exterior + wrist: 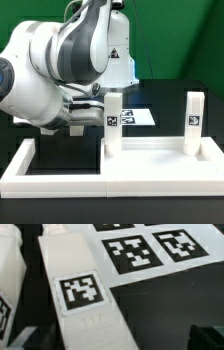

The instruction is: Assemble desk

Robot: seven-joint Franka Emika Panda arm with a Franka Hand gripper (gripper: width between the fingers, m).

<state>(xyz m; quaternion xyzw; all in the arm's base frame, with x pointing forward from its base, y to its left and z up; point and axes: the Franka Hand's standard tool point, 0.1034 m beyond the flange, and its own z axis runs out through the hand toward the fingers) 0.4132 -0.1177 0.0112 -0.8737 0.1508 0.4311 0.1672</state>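
Observation:
The white tabletop (150, 152) lies flat with two white tagged legs standing upright on it: one (113, 125) near the middle of the exterior view, one (193, 122) at its right. My gripper (97, 103) is beside the upper part of the middle leg, on its left in the exterior view. In the wrist view a third leg (85, 297), with its square tag, runs between my fingers. The gripper (115, 341) is open: one finger (30, 339) is close to the leg and the other (205, 336) stands apart from it.
The low white border fence (60, 180) runs along the front and the exterior view's left. The marker board (140, 116) lies on the black table behind the legs and also shows in the wrist view (150, 249). Another white part (10, 263) lies beside the leg.

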